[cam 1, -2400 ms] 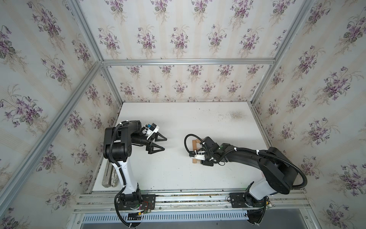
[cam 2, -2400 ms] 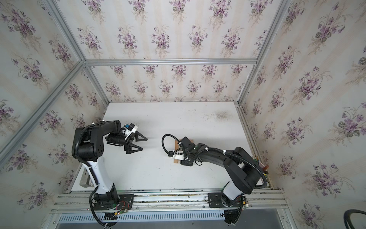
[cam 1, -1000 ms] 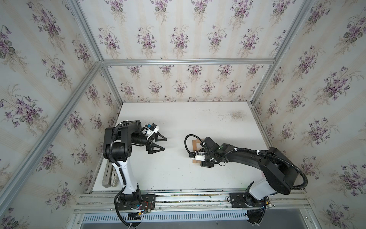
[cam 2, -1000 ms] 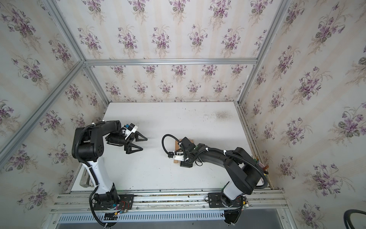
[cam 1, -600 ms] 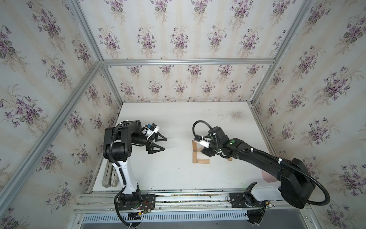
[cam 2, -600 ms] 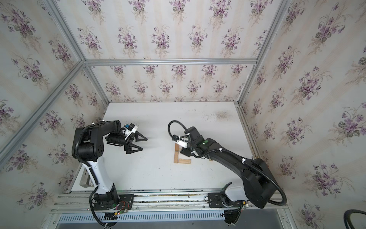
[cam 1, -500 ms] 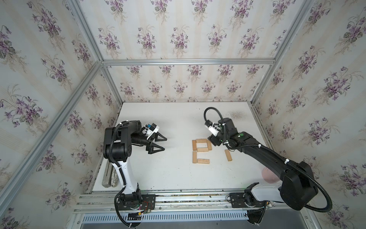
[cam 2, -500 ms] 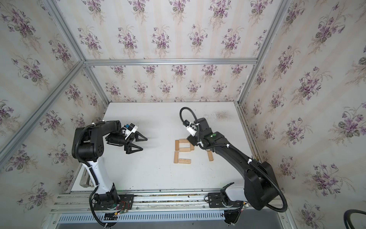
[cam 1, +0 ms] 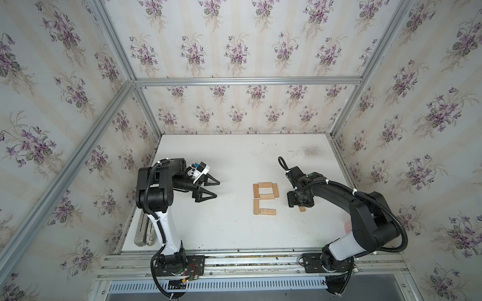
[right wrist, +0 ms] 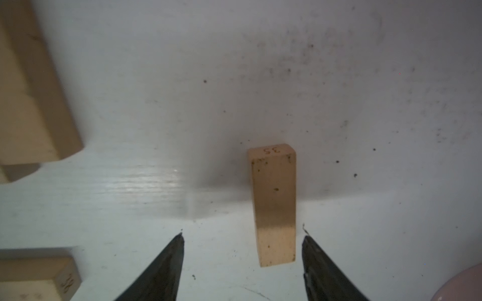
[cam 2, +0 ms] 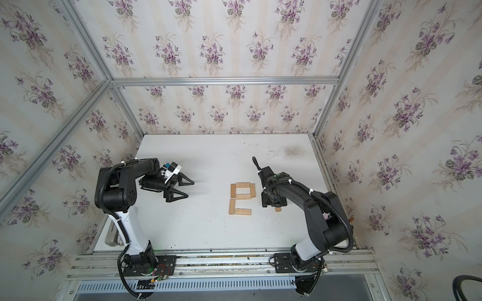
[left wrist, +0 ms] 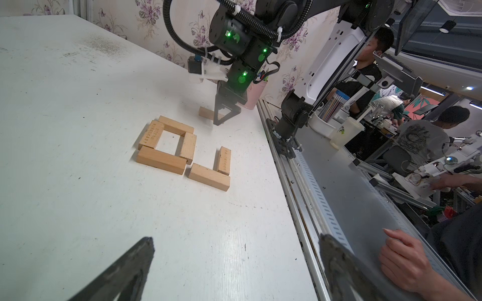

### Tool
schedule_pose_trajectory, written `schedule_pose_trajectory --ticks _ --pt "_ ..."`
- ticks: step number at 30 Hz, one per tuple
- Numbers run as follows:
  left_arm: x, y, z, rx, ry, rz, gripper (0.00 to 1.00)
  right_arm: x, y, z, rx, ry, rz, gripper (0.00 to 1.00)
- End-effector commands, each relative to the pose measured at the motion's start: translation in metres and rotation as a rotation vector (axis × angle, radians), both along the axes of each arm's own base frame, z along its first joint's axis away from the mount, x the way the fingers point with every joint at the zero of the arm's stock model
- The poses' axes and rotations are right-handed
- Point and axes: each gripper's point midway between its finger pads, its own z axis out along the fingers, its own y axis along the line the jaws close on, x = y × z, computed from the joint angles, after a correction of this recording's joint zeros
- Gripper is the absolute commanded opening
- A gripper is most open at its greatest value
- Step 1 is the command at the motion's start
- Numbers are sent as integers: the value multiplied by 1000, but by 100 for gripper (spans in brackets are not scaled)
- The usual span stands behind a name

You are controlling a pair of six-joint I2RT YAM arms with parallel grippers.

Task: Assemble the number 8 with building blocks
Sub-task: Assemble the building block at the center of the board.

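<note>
on the right side of the counter [cam 1: 229, 234], the right gripper [right wrist: 242, 232] hangs low with its jaws apart, straddling the last loose block [right wrist: 273, 206]. the block lies flat between the jaws, nearer one than the other, and isn't pinched yet. just beside it the number 8 [cam 1: 266, 196] is six bars strong. its top square is closed and its lower half lacks the side nearest that block, which i'd guess is why the gripper is lined up there. the left gripper [cam 1: 208, 189] hovers spread open, well apart, out of the way.
</note>
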Motion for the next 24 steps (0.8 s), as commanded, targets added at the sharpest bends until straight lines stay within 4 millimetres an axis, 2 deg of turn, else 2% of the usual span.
schedule_pose_trajectory --ticks 1,8,11,16,24 --pt "-10 -1 18 -71 -209 -55 100 5 -6 -3 -2 -7 -74 69" --pt "-10 -1 18 -71 -208 -54 100 28 -7 2 -1 -46 -65 65" --pt "-10 -1 19 -71 -209 -53 99 32 -12 -3 -42 -9 -29 54" --pt "-10 -1 18 -71 -208 -54 100 25 -14 -15 -57 69 -6 52" --pt "-10 -1 18 -71 -210 -54 99 20 -14 -18 -46 108 -14 50"
